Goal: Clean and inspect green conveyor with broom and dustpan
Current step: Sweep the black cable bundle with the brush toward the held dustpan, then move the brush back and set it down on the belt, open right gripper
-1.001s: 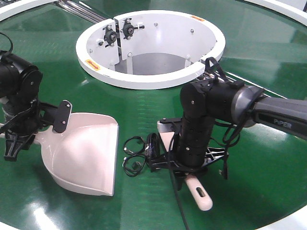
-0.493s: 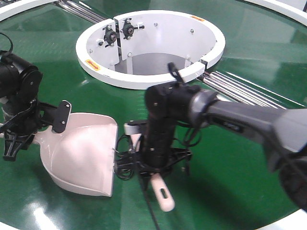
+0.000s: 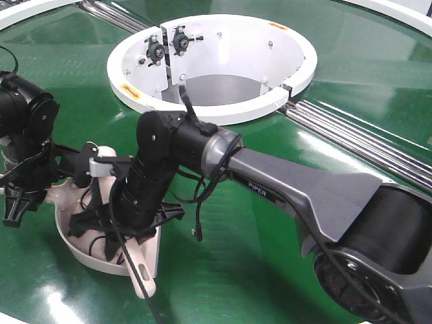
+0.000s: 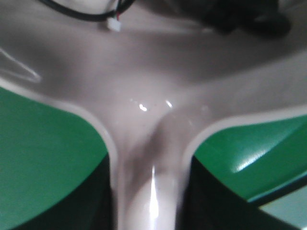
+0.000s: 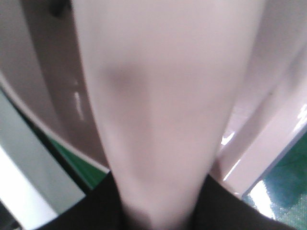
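The green conveyor fills the front view. The beige dustpan lies on it at the left, largely hidden under my right arm. My left gripper is shut on its handle, and in the left wrist view dark fingers flank the handle. My right gripper is shut on the broom and holds it over the pan, slotted handle end sticking out toward the front. The broom fills the right wrist view between the right gripper's fingers. A black wire lies inside the pan.
The white ring hub stands at the back centre. Steel rollers run across the belt at the right. The white outer rim shows at the far left corner. My right arm stretches across the belt's middle.
My right arm has swept left across the belt with the broom, pushing the loose black wires into the dustpan. The left arm and dustpan have stayed put.
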`<state>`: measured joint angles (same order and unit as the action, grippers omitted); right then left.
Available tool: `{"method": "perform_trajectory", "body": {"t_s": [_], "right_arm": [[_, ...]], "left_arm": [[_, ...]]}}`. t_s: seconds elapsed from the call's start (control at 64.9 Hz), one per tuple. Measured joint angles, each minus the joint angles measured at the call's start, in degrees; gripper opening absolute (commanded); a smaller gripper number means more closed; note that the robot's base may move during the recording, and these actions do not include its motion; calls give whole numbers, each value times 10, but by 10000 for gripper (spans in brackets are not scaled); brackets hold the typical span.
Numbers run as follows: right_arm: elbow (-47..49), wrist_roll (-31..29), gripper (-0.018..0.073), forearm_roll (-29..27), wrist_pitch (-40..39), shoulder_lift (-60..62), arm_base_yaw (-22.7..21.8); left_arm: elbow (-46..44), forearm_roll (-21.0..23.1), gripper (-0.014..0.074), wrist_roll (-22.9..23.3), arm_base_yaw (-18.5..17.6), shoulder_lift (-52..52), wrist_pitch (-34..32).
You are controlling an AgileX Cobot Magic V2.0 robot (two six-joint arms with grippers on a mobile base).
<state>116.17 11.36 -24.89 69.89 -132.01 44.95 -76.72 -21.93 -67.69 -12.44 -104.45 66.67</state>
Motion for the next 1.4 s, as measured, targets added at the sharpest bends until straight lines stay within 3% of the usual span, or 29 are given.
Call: {"method": "perform_trajectory", "body": {"t_s": [0.354,1.063,1.402], "right_arm": [[-39,5,-4,53,6,27,-28],[-340,-103,-4,170,6,282,-273],[-474,-137,-4,178,-17,309,-332]], "left_arm": [[0,0,-6,0,0,0,1],[0,0,-6,0,0,0,1],[0,0,-6,0,0,0,1]]}}
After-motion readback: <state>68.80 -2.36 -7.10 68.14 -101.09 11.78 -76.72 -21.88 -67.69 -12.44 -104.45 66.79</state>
